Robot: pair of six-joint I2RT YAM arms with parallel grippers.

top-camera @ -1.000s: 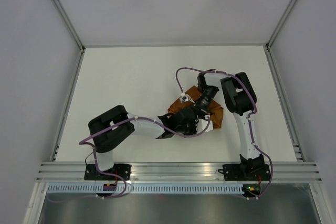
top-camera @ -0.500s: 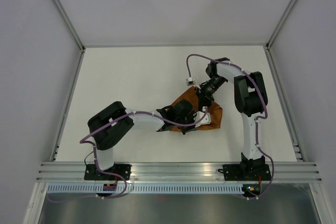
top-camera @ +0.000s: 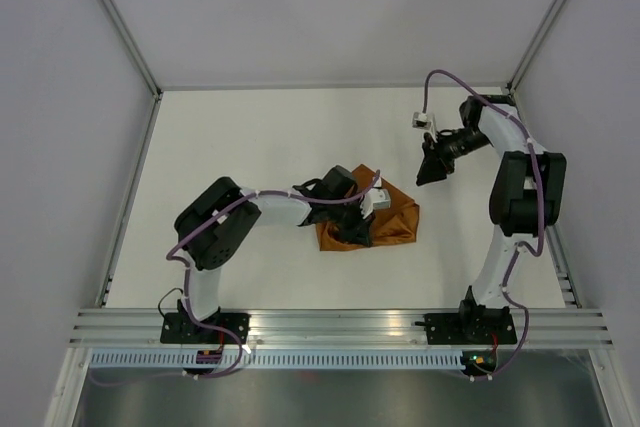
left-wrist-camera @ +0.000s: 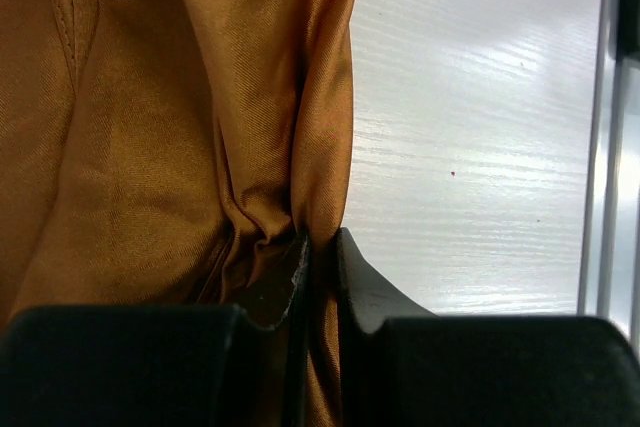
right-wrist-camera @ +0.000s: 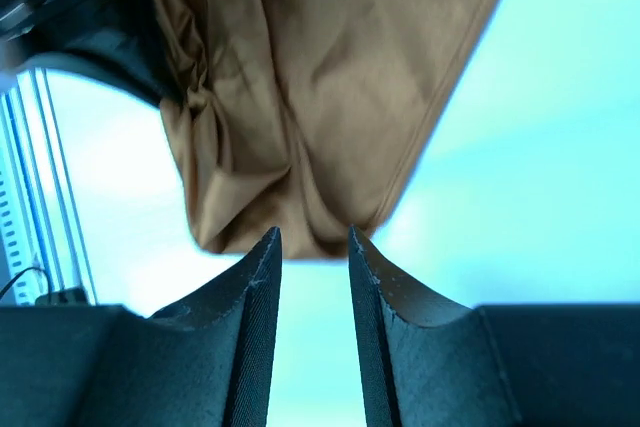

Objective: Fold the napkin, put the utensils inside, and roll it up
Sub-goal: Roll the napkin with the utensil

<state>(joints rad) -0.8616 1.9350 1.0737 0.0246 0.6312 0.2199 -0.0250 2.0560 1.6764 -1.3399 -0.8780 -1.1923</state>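
The rust-brown napkin point(top-camera: 385, 219) lies bunched and folded near the middle of the table. My left gripper point(top-camera: 358, 230) is at its near-left part, shut on a fold of the cloth; the left wrist view shows the napkin point(left-wrist-camera: 150, 127) pinched between the fingers point(left-wrist-camera: 355, 287). My right gripper point(top-camera: 430, 169) has lifted off to the right of the napkin, open and empty. The right wrist view shows the napkin point(right-wrist-camera: 320, 77) beyond its gripper point(right-wrist-camera: 312, 239). The fork is hidden or out of view.
The white table point(top-camera: 230, 147) is bounded by a metal frame point(top-camera: 130, 197) with walls at left, right and back, and a rail point(top-camera: 340, 325) at the near edge. A white camera point(top-camera: 421, 119) on the right arm's gripper hangs above the table.
My right gripper has let go of the napkin and swung away up and to the right. My left gripper has stayed about in place over the cloth, still gripping it.
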